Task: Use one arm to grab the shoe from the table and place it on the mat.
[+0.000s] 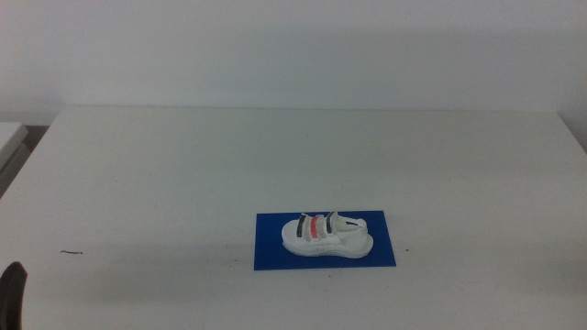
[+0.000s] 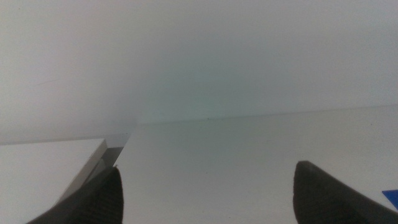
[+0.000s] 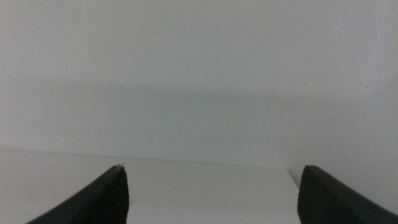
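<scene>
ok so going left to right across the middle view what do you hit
left gripper at the bottom-left corner → small dark mark on the table → mat with the shoe lying on it

A small white sneaker (image 1: 326, 235) (dark and red straps across its top) lies on the deep blue mat (image 1: 275, 252), on the white table (image 1: 183, 165). A dark gripper tip (image 1: 12, 291) shows at the lower left edge.

Matt smooth table (image 1: 183, 165); flat matt mat (image 1: 271, 257); shoe (image 1: 326, 236) w/ smooth sole.
</scene>
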Available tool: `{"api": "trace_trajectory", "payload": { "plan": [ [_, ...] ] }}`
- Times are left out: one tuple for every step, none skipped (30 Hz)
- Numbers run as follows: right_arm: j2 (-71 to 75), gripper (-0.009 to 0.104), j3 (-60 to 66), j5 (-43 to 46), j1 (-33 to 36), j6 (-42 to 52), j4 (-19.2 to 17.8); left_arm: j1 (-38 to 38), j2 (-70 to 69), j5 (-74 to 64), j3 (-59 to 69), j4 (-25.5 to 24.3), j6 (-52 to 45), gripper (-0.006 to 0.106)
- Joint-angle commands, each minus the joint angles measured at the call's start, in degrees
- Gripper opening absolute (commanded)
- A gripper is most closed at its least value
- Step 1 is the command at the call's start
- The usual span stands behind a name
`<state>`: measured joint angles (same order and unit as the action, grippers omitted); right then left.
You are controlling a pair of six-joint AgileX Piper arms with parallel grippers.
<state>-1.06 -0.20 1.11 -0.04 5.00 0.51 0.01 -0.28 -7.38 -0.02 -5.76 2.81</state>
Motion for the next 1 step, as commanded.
{"api": "trace_trajectory", "payload": {
  "plan": [
    [0.17,0.081,0.20,0.09,-0.38,-0.07,-0.51,-0.01,0.28,0.76,0.02,0.23,0.08,0.094]
  ]
}}
